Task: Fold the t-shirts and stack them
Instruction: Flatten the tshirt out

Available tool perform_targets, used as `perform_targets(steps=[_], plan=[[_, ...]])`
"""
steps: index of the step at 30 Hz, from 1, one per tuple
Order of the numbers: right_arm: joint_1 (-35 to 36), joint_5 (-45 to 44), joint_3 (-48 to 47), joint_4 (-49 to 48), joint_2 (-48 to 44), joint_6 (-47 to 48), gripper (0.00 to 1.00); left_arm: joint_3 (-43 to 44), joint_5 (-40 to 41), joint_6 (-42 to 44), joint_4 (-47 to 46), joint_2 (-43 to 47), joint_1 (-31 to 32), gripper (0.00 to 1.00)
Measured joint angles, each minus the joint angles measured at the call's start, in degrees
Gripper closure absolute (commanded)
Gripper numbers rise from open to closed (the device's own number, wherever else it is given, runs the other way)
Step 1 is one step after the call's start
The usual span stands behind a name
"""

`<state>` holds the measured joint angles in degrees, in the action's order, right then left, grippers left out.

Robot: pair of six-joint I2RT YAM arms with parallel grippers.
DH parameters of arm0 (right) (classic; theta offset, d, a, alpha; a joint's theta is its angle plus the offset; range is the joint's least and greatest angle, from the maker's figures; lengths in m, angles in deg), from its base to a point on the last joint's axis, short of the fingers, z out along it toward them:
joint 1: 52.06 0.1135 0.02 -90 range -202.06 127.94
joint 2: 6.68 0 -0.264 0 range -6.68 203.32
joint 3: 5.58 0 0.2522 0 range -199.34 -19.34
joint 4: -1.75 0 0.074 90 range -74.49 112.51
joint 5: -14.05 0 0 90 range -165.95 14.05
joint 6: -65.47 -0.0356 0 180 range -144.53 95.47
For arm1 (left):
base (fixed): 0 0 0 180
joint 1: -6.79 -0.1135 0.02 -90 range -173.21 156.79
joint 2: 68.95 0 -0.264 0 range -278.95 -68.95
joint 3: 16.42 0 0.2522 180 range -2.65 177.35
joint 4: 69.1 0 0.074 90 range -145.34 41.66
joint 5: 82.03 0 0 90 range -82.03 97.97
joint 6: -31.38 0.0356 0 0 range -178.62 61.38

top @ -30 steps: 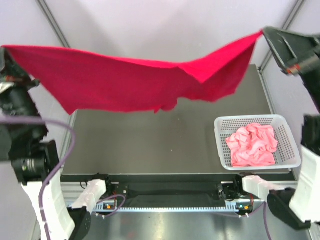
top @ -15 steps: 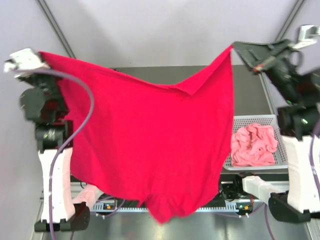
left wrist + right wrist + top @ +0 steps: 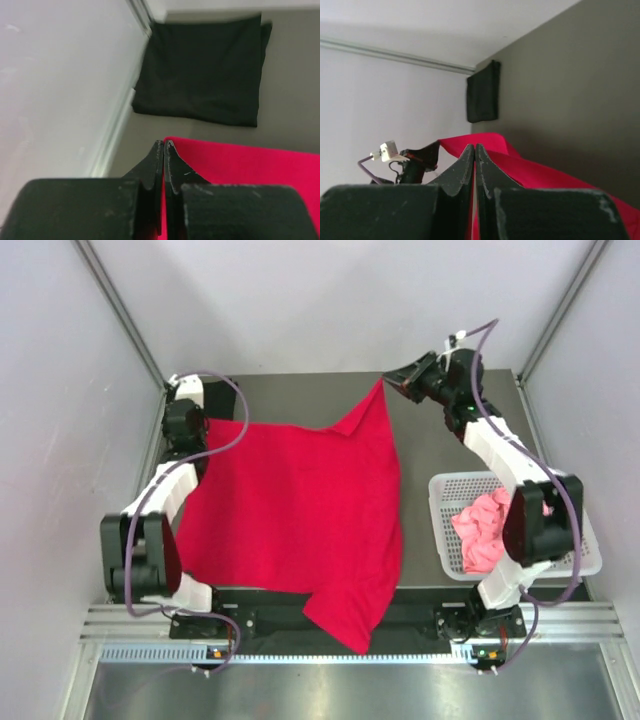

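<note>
The bright red t-shirt [image 3: 300, 510] is spread over the table [image 3: 450, 440], and its near end hangs over the front edge. My left gripper [image 3: 203, 423] is shut on its far left corner, with red cloth [image 3: 240, 165] showing between the jaws [image 3: 163, 144]. My right gripper [image 3: 388, 383] is shut on the far right corner, held well above the table, and red cloth [image 3: 530, 170] trails from its tips [image 3: 475, 146]. A folded black t-shirt [image 3: 205, 75] lies in the far left corner [image 3: 482, 92]. The salmon pink t-shirt [image 3: 485, 530] sits crumpled in the basket.
The white lattice basket [image 3: 450, 485] stands at the table's right near side, beside the right arm's base. Grey walls and frame posts [image 3: 125, 315] close in the table on the left, the far side and the right. My left arm [image 3: 402, 160] shows in the right wrist view.
Both grippers have come down and forward from holding the red t-shirt stretched high in the air. The shirt now is spread out over the table, its far edge still hanging from both grippers.
</note>
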<state>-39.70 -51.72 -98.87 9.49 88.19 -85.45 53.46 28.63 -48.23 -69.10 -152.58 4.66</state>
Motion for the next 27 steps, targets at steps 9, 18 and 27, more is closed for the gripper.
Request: perform_targets(steps=[9, 18, 27], plan=[[-1.2, 0.5, -14.7, -3.0, 25.5, 1.4, 1.0, 15.8, -2.5, -3.0, -2.5, -26.7, -0.2, 1.0], [-3.9, 2.7, -26.9, -3.3, 34.4, 1.2, 1.0, 23.3, -2.1, -5.7, -2.5, -31.4, -0.7, 1.0], [-4.1, 4.7, -30.8, -6.5, 36.0, -1.2, 1.0, 23.6, -1.2, -8.8, -1.3, -31.4, -3.1, 1.0]])
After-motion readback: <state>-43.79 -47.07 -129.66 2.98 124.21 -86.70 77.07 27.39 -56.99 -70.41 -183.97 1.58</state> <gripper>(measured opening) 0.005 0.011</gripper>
